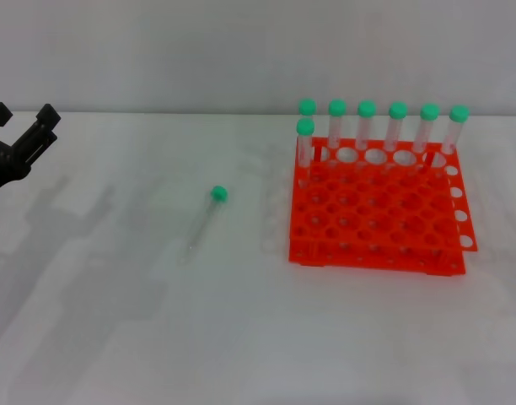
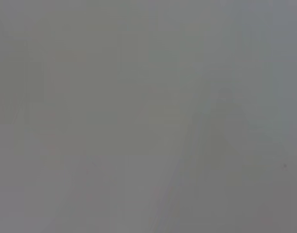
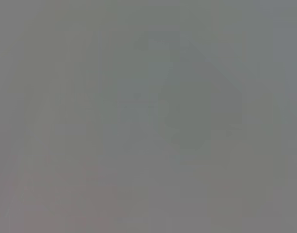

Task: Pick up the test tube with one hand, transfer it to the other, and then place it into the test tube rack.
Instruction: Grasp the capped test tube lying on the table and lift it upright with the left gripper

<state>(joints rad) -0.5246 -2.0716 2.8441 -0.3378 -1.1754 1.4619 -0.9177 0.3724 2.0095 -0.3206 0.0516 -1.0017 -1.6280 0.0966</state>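
A clear test tube (image 1: 204,219) with a green cap lies flat on the white table, left of the rack. The orange test tube rack (image 1: 372,211) stands at the right with several green-capped tubes (image 1: 367,126) upright along its far row. My left gripper (image 1: 24,123) is at the far left edge of the head view, raised above the table, its black fingers spread open and empty, well apart from the lying tube. My right gripper is out of view. Both wrist views show only plain grey surface.
The white table (image 1: 157,337) stretches in front of the rack and the lying tube. A pale wall runs along the back.
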